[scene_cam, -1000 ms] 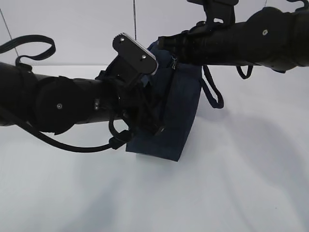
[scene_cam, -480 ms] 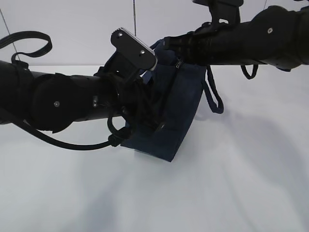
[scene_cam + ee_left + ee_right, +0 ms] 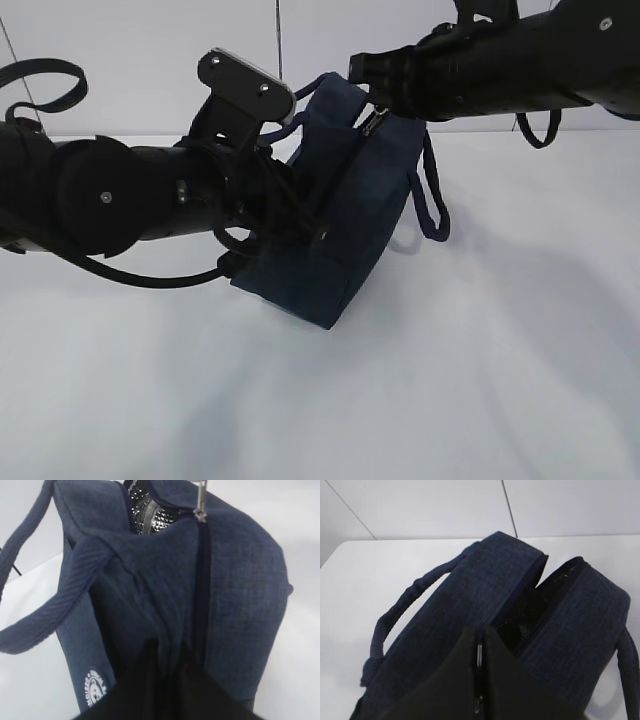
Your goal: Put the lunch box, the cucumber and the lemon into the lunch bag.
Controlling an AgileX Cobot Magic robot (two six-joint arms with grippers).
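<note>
The dark navy lunch bag stands tilted on the white table, its top leaning right. My left gripper is shut on a fold of the bag's side fabric. My right gripper comes in from the upper right and is shut on the metal zipper pull. That pull hangs at the bag's top. The zipper is partly undone, with a dark gap showing silver lining. The lunch box, the cucumber and the lemon are out of view.
One loop handle hangs down the bag's right side and another hangs on the left. A white table spreads round the bag, with a pale wall behind. A black cable loops under my left arm.
Both arms have risen, the left one shifting left. The bag has tipped further, its top leaning more to the right and its base sliding slightly left.
</note>
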